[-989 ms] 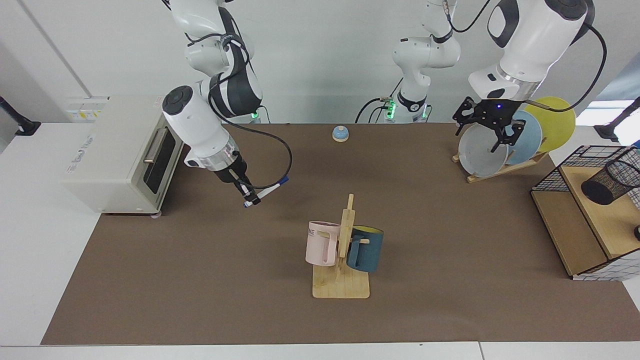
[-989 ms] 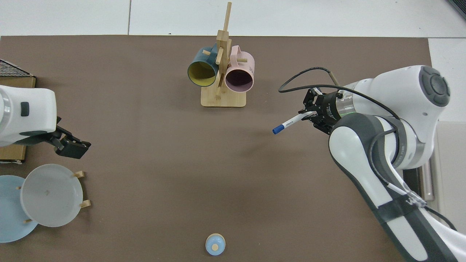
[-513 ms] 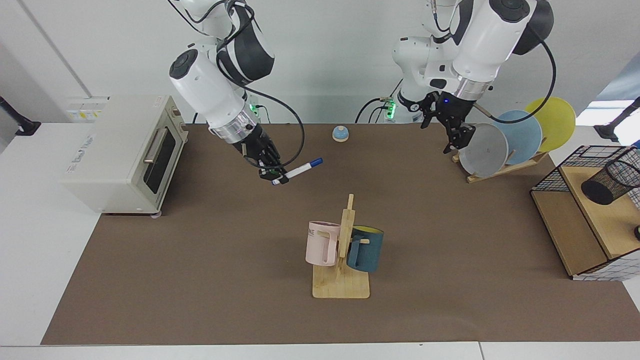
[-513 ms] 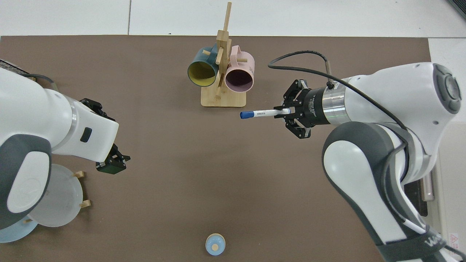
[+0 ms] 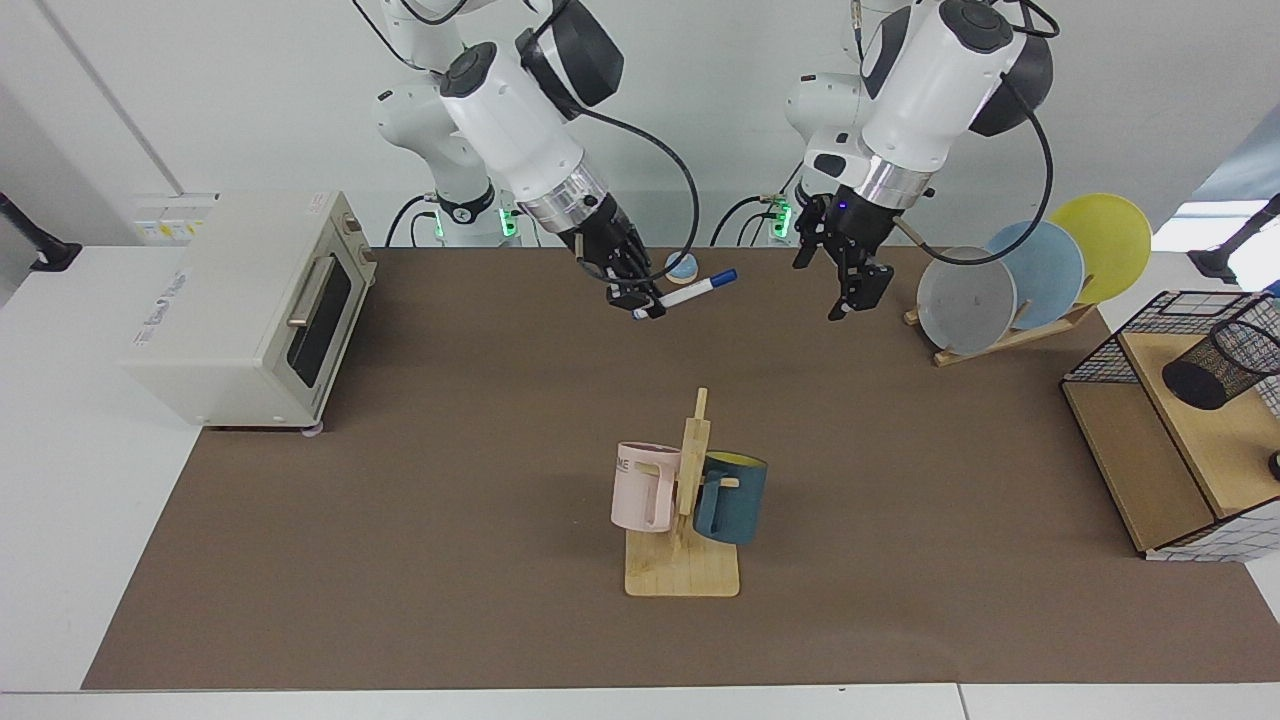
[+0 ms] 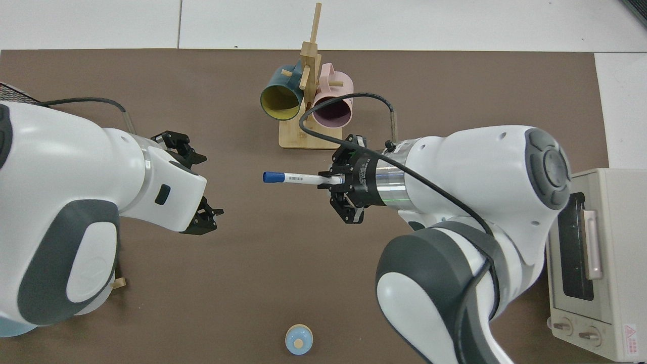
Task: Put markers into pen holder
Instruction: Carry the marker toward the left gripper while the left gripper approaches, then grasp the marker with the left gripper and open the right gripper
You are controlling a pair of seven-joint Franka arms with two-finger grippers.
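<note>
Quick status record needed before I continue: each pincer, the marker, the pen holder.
right pincer: raised over the table's middle, shut on the marker's tail
marker: near level in the air, blue cap toward the left pincer
left pincer: open, holding nothing, apart from the cap
pen holder: tilted inside the wire basket at the table's edge, no marker seen in it

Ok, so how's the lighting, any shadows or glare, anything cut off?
Facing view: even light, a soft shadow under the toaster oven, the pen holder cropped at the edge; the right gripper holds the marker over the mat's far side, the left gripper hangs near it. Top view: the arms' shells hide much mat; no pen holder.
</note>
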